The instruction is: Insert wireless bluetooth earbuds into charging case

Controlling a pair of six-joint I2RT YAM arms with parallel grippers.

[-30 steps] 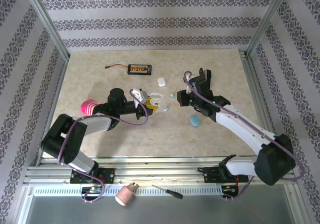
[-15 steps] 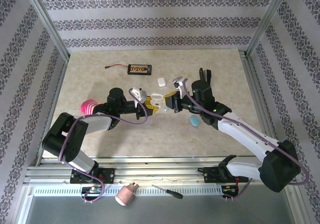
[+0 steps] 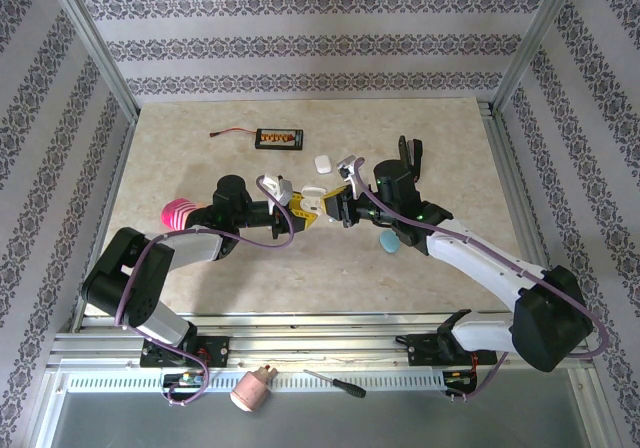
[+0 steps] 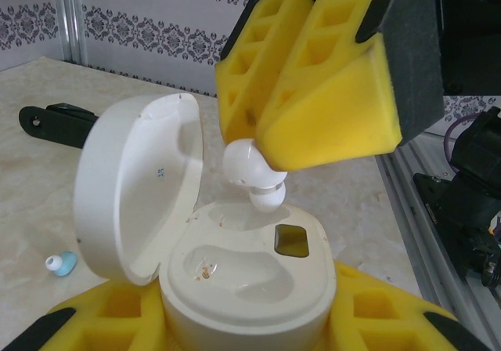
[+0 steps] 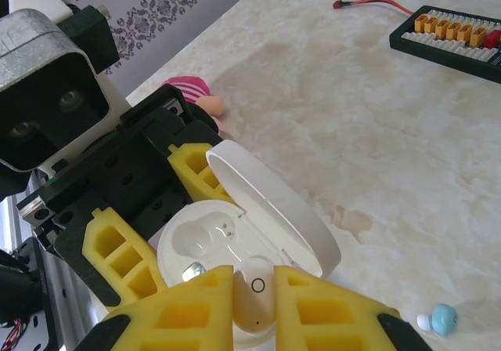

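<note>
Table: the pale marbled table lies beneath both of your end effectors.
Left end effector: your left end effector has its yellow foam pads pressed against the case base, one on each side.
Right end effector: your right end effector hangs just above the left one, with its pads squeezed onto the white earbud.
Case: the open white pebble-shaped plastic charging case sits directly under the right tips with its lid hinged up and both wells bare. Its shell is smooth and rigid, so it will likely twist if you push off-centre.
Held earbud: the tiny glossy white plastic earbud is pinched by its upper body with its tip down, just over a well and not yet seated. It looks light, hard and slick, and may rotate in the foam, so keep your hold on the broad body.
Loose earbud: the tiny pale blue plastic earbud lies on the table off to one side of the right end effector, well apart from the case. Take it by its rounded body.
</note>
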